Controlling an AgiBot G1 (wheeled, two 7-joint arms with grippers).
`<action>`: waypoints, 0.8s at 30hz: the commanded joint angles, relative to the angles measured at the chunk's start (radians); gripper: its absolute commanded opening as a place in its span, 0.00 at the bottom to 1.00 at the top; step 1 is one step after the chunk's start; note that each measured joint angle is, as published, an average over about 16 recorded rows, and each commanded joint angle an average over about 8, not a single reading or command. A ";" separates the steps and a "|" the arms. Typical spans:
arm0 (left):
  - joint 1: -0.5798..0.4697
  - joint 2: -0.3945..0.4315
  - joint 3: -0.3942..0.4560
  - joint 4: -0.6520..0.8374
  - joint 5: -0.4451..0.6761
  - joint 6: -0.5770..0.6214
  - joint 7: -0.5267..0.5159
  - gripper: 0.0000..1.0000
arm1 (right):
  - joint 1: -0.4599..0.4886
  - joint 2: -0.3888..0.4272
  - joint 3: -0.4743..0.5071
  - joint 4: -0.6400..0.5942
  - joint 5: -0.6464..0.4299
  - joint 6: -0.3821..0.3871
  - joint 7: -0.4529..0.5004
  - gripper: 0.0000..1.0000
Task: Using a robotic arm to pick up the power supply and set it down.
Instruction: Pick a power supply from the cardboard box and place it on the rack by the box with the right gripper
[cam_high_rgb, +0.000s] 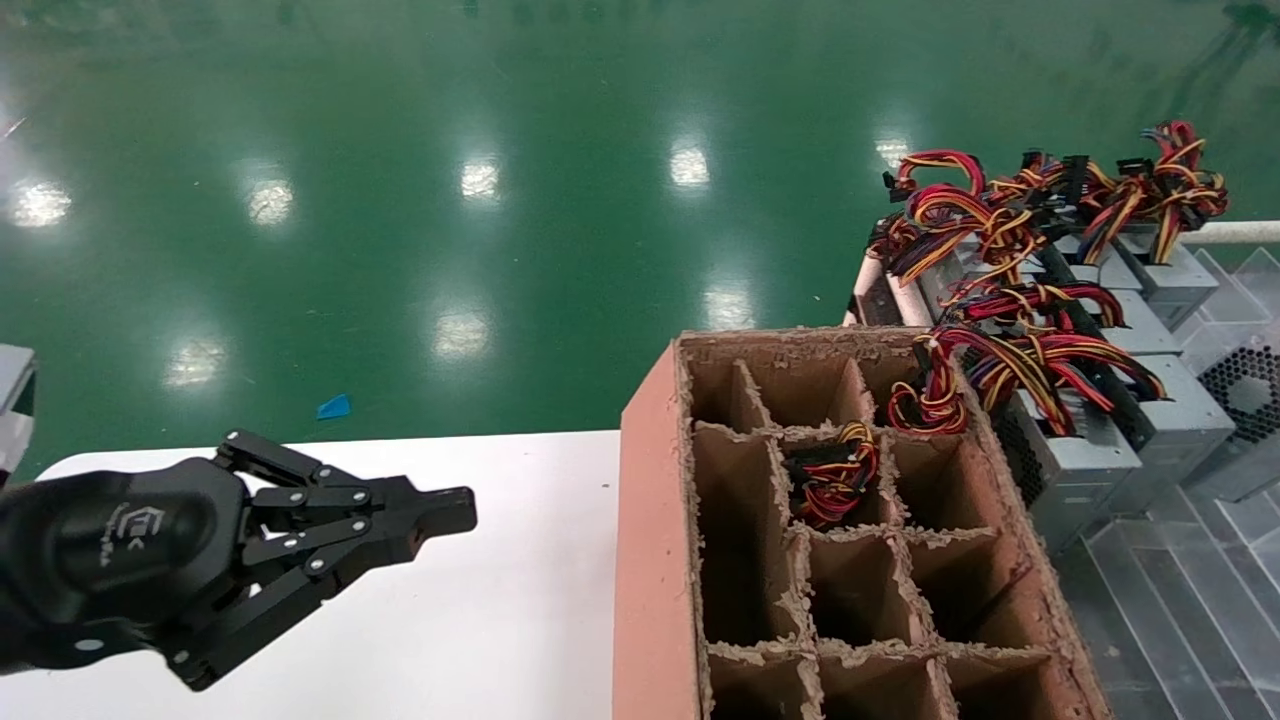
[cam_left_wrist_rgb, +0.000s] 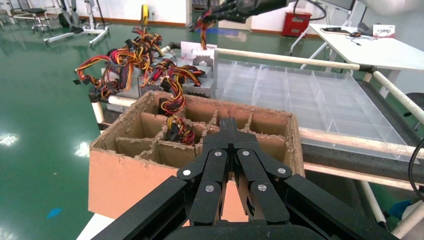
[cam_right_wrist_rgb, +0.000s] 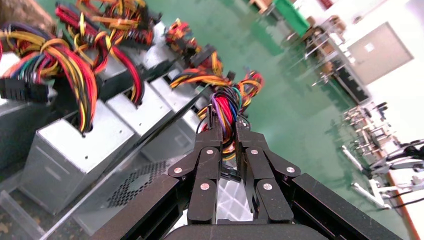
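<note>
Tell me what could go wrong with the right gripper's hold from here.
The right gripper pinches only the wire bundle, not the casing: the power supply may swing or slip. Neighbouring supplies' looped wires could snag it. The left gripper, parked by the carton, may obstruct placing.

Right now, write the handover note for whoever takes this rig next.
Left gripper: shut, empty, parked over the white table.
Right gripper: shut on a power supply by its wires, out at the row of supplies beside the carton. Cannot tell whether its box is lifted.
Done: several supplies already stand in the clear tray.
Left: probably lift this one and set it in a free cell.
</note>
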 joint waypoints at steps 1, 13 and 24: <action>0.000 0.000 0.000 0.000 0.000 0.000 0.000 0.00 | 0.045 -0.012 -0.040 -0.014 -0.028 0.010 -0.009 0.00; 0.000 0.000 0.000 0.000 0.000 0.000 0.000 0.00 | 0.231 -0.036 -0.137 -0.165 -0.082 -0.080 -0.135 0.00; 0.000 0.000 0.000 0.000 0.000 0.000 0.000 0.00 | 0.325 -0.023 -0.178 -0.283 -0.124 -0.114 -0.158 0.61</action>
